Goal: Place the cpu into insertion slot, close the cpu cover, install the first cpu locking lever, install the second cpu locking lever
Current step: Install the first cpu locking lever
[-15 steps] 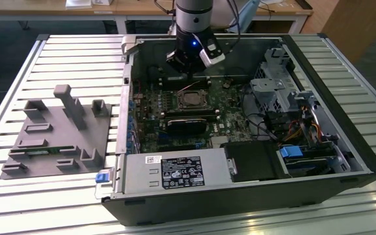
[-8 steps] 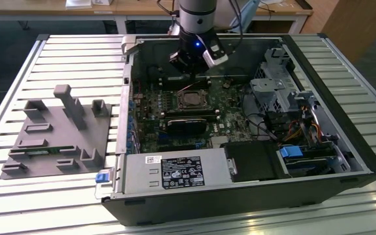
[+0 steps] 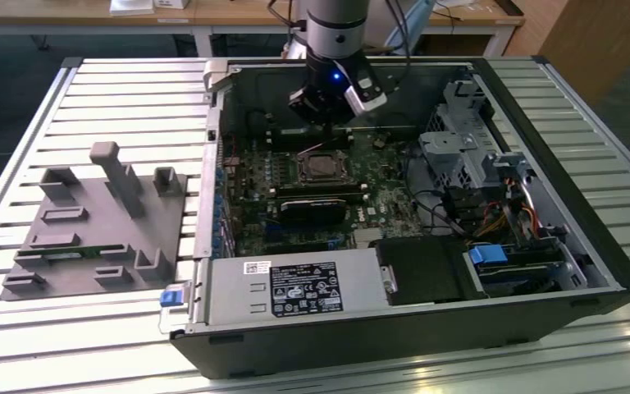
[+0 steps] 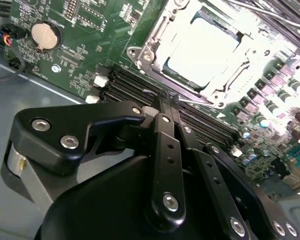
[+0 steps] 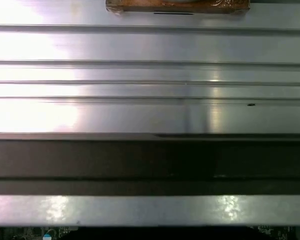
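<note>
An open computer case (image 3: 577, 271) lies on its side on a slatted metal table (image 3: 107, 90), its green circuit board (image 3: 252, 197) facing up. The arm reaches down into the far part of the case, and the gripper (image 3: 326, 115) hangs above the board just beyond the insertion slot (image 3: 321, 168). In the second wrist view the gripper (image 4: 165, 102) shows two black fingers (image 4: 162, 135) drawn together with no gap at their tips and nothing between them; the tips sit over the long black memory slots (image 4: 135, 87) beside the socket.

The cpu (image 4: 202, 52) lies flat in the insertion slot, its pale metal top bright under the light. The cpu cover (image 4: 155, 50) frames it as a silvery plate with a square opening; whether the plate is fully pressed down or the levers are latched cannot be told. A round coin battery (image 4: 45, 36) sits on the board well apart from the socket.

In the exterior view, a grey moulded fixture (image 3: 91, 226) rests on the table to the left of the case. On the near side of the case, a metal power supply box (image 3: 293, 289) carries a black label with white print and a small white sticker; neither is clear enough to read. A blue latch (image 3: 170, 297) sits at the box's left end.
</note>
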`<move>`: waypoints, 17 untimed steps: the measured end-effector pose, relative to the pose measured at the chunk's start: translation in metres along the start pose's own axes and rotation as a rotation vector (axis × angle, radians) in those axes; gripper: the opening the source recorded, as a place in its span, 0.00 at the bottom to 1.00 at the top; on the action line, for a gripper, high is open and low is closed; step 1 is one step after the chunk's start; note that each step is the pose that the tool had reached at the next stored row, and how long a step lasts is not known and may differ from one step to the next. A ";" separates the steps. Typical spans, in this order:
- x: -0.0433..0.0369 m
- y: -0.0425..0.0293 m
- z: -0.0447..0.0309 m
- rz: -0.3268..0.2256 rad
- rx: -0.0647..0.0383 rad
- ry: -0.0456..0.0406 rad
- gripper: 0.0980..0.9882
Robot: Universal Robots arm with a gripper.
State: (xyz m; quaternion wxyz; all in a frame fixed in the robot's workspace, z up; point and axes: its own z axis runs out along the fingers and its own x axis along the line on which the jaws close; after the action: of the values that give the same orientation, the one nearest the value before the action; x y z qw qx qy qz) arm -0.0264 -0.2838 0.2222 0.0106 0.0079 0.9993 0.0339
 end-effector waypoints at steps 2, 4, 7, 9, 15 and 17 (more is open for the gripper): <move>-0.0015 -0.0001 0.0016 0.000 0.000 0.0001 0.01; -0.0023 -0.0002 0.0035 0.000 0.000 0.0001 0.01; -0.0030 -0.0004 0.0067 0.000 0.000 0.0004 0.01; -0.0038 -0.0005 0.0089 0.000 0.000 0.0009 0.01; -0.0062 -0.0009 0.0146 0.000 0.000 0.0021 0.01; -0.0067 -0.0010 0.0165 0.000 0.000 0.0024 0.01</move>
State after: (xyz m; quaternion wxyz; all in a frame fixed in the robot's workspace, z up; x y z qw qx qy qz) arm -0.0194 -0.2838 0.2058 0.0094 0.0079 0.9994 0.0339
